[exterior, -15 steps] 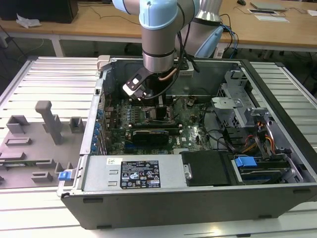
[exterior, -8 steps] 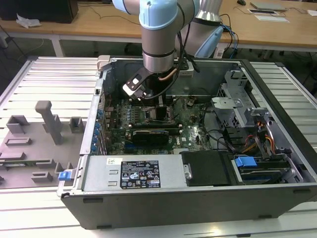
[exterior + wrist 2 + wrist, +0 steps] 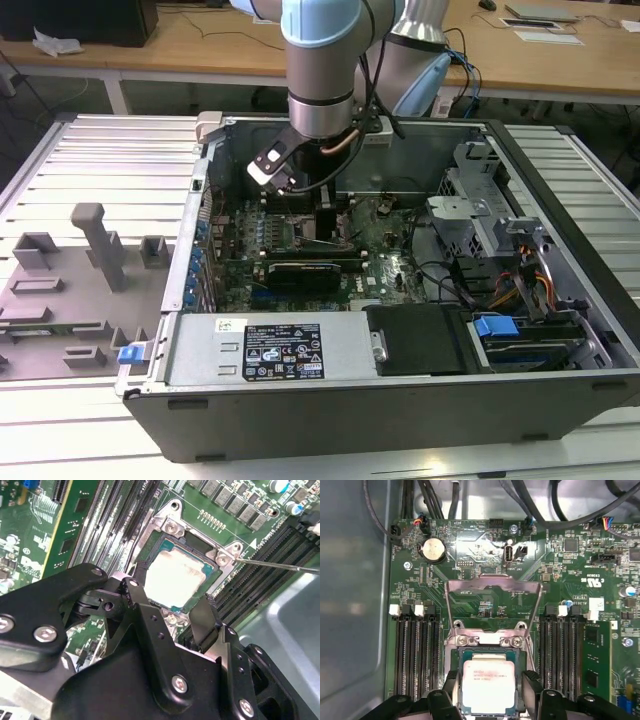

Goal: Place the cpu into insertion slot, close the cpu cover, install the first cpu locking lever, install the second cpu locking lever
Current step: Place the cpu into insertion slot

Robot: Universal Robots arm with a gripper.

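Hovering over the motherboard (image 3: 392, 258) at the centre of the exterior view, the arm (image 3: 320, 70) has its jaws spread, one of the fingers (image 3: 449, 690) on each side of the cpu (image 3: 487, 686). The cpu lies flat in the insertion slot (image 3: 487, 640). The cpu cover (image 3: 492, 585) stands swung open just beyond the slot.

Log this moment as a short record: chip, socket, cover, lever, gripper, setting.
cpu: lies flat in the insertion slot, metal top facing up
cpu cover: swung open, standing up at one edge of the slot
locking lever: thin metal rod reaching out past a corner of the slot, appears unlatched
gripper: open, close above the cpu, one finger on each side, not gripping it
setting: motherboard inside an open computer case
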